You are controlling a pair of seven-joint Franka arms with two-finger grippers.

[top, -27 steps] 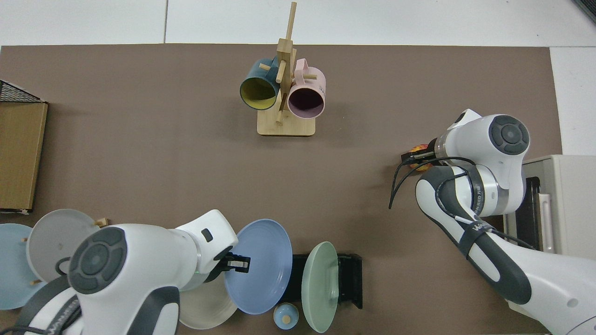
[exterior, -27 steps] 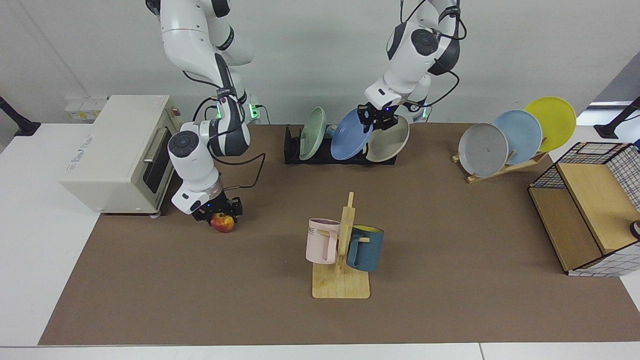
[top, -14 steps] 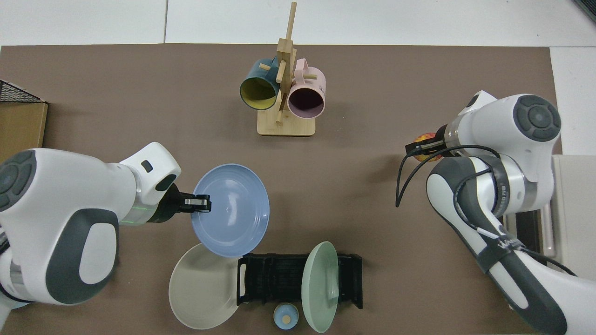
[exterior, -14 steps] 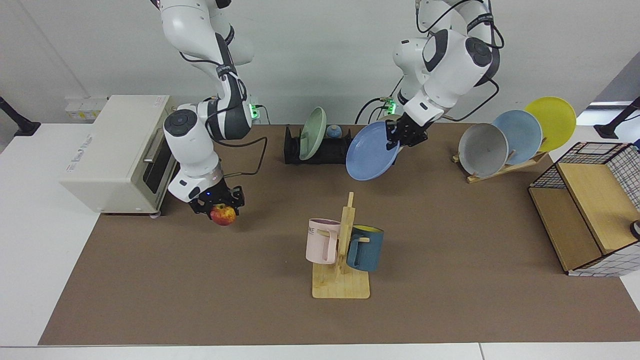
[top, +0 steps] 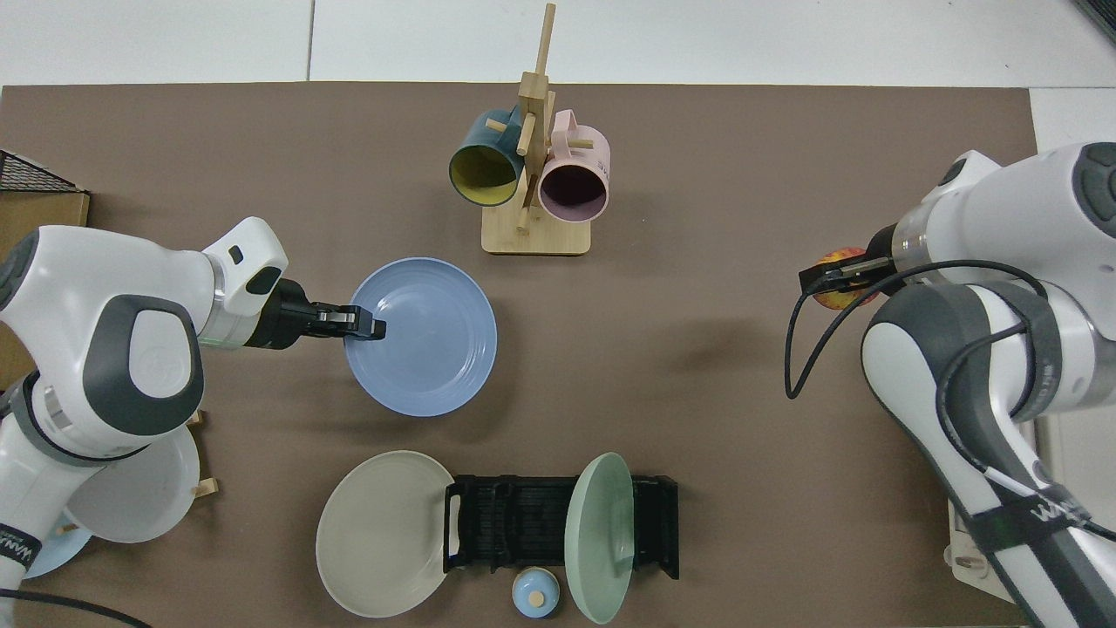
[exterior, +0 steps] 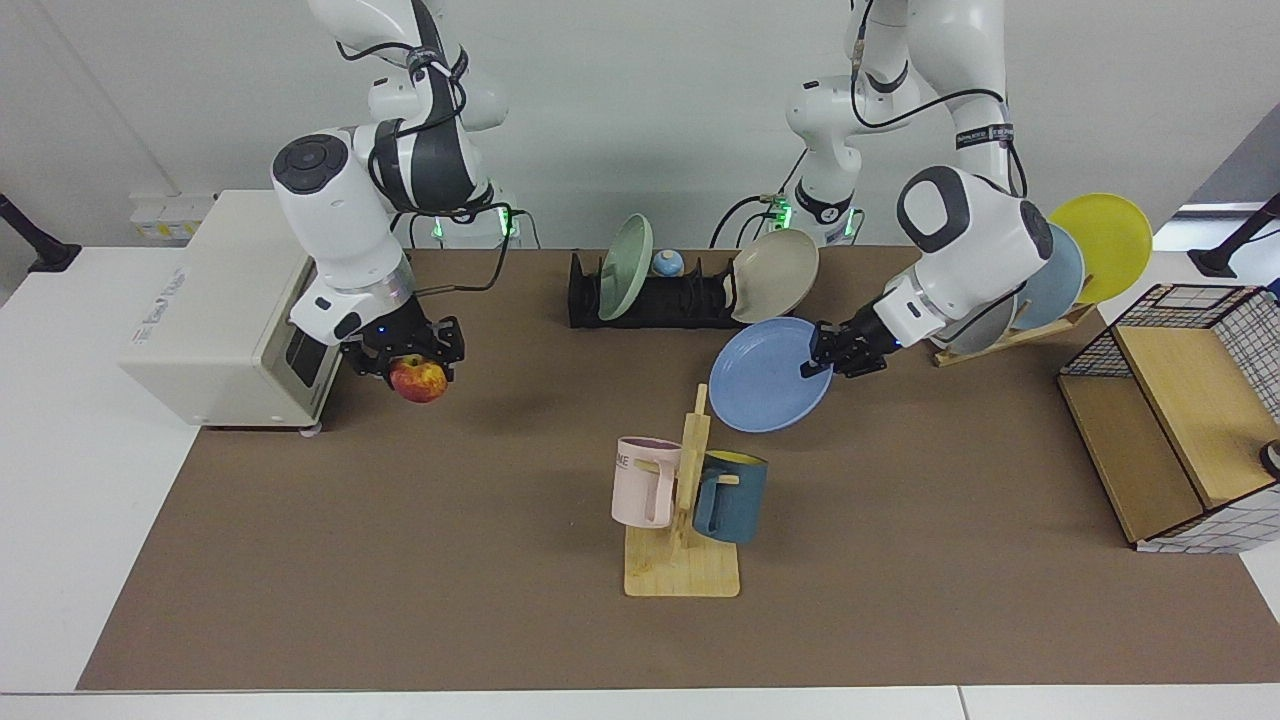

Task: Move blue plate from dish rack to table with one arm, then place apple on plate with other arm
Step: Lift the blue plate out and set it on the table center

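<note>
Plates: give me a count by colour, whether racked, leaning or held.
Round periwinkle blue plate, held by the left gripper: 1
Sage green plate: 1
Beige plate: 1
Grey plate: 1
Pale sky-blue plate: 1
Yellow plate: 1
Total: 6

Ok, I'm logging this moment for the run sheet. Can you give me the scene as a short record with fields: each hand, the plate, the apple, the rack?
left hand: shut on the rim of the blue plate, over the mat between rack and mug stand
right hand: shut on the apple, held above the mat beside the toaster oven
blue plate: out of the dish rack, tilted, not clearly resting on the table
apple: not yet on the plate
dish rack: holds a green plate; a beige plate leans at its end
</note>
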